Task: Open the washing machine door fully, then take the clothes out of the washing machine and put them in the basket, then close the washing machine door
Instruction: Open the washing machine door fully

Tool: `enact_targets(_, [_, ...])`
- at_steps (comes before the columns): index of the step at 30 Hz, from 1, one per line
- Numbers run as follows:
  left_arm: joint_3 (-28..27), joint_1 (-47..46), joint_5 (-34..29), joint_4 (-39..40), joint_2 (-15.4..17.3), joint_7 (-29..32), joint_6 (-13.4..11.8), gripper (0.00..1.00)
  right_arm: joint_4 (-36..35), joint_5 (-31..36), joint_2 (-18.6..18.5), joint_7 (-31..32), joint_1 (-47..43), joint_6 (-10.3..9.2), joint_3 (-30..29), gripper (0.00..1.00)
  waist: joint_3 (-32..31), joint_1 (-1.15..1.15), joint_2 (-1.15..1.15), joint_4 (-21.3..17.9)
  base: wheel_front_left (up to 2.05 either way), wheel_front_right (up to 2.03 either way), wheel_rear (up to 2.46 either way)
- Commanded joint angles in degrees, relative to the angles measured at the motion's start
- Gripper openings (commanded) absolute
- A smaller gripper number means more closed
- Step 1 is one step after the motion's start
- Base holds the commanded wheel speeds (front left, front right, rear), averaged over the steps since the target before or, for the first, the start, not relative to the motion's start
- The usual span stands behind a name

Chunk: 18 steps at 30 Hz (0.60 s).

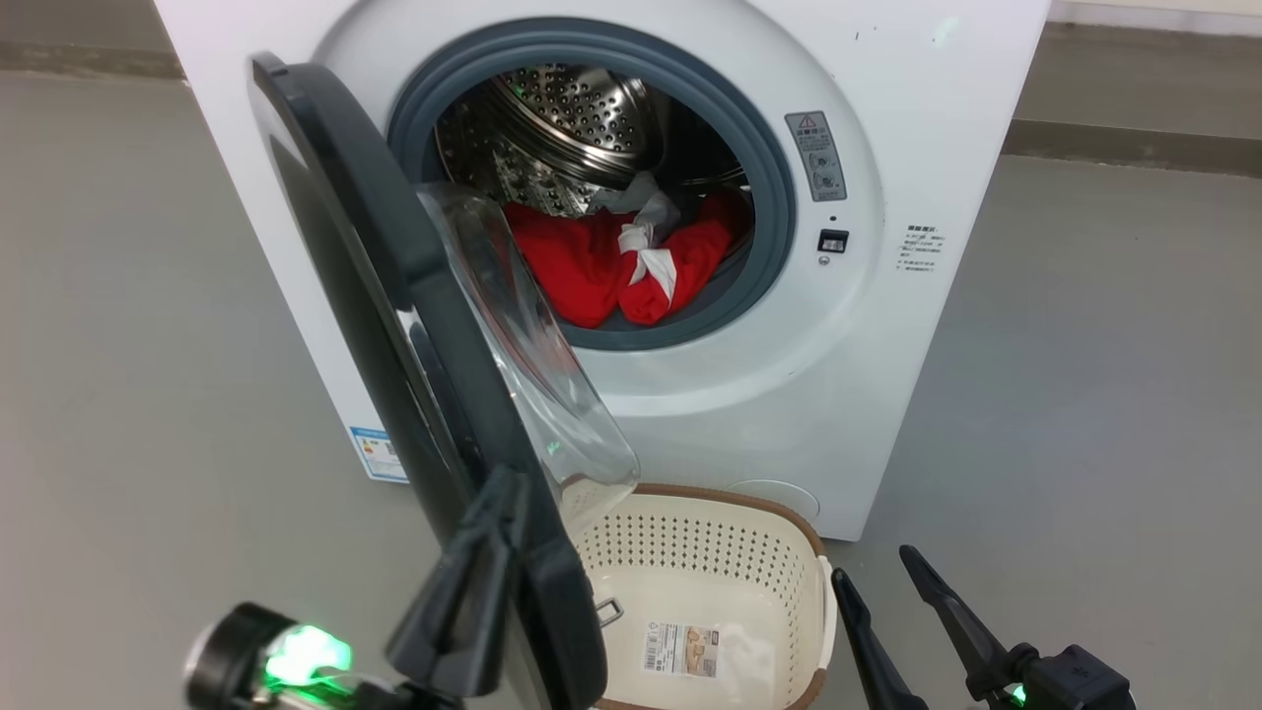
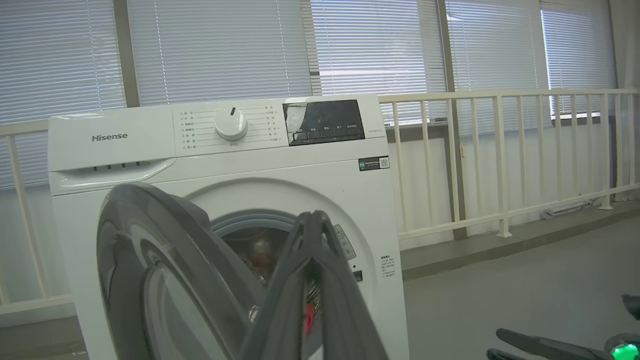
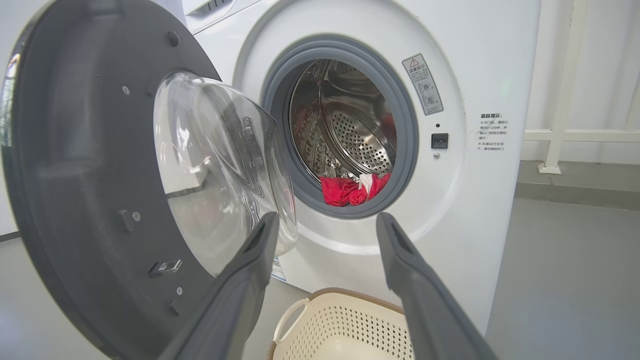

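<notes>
**Two grippers at a part-open door**

Washing machine (image 1: 887, 99) stands on a grey floor (image 1: 1085, 394). The washing machine door (image 1: 394, 325) is hinged at left and swung out toward the near side, not folded flat back. Its clear glass bowl overhangs the far-left corner of the basket (image 1: 710, 532), which sits on the floor just in front of the machine, with a barcode sticker (image 1: 680, 648) on its bottom.

Clothes (image 1: 592, 266), red with white, are heaped at the front lip of the steel drum (image 1: 582, 108), inside the grey rubber ring (image 1: 779, 197).

Left gripper (image 1: 505, 483): fingers clenched together with nothing between them, lying along the door's near rim. The door stands between it and the drum mouth.

Right gripper (image 1: 873, 564): released, fingers spread, held level well above the floor, pointing at the machine.

Behind the machine are a pale railing (image 2: 500, 95) and slatted blinds (image 2: 225, 50).
</notes>
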State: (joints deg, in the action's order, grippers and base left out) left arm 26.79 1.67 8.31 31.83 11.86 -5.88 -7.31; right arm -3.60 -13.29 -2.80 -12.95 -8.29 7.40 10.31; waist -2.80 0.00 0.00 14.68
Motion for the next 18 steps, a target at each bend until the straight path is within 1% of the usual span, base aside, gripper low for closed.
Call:
enact_targets(1, [-1.1, -3.2, 0.4, 0.9, 0.0, 0.8, 0.4, 0.0, -1.2, -0.3, -0.1, -0.6, 1.5, 0.09, 1.3, 1.0, 0.1, 0.0, 0.0, -0.1, 0.0, 0.0, 0.0])
enact_targets(5, [1.7, -3.6, 1.5, -0.7, -0.6, 3.2, 1.8, 0.0, -1.1, -0.3, -0.1, -0.8, 1.7, 0.09, 1.3, 1.0, 0.3, 0.0, 0.0, -0.2, 0.0, 0.0, 0.0])
enact_targets(8, [3.1, -3.7, 2.5, -2.2, -1.1, 5.2, 2.4, 0.0, -1.1, -0.3, -0.1, -0.8, 1.8, 0.09, 1.5, 1.0, 0.4, 0.0, 0.0, -0.3, 0.0, 0.0, 0.0])
enact_targets(16, [4.5, -3.6, 4.1, -6.5, -2.1, 10.7, 1.7, 0.0, -0.9, -0.4, -0.1, -1.0, 2.2, 0.09, 1.6, 1.0, 1.1, 0.0, 0.0, -0.6, 0.0, 0.0, 0.0])
enact_targets(18, [5.5, -3.9, 4.0, -7.7, -2.7, 12.9, 1.3, 0.0, -0.8, -0.3, -0.1, -1.0, 2.4, 0.09, 1.8, 1.0, 1.6, 0.0, 0.0, -0.8, 0.0, 0.0, 0.0])
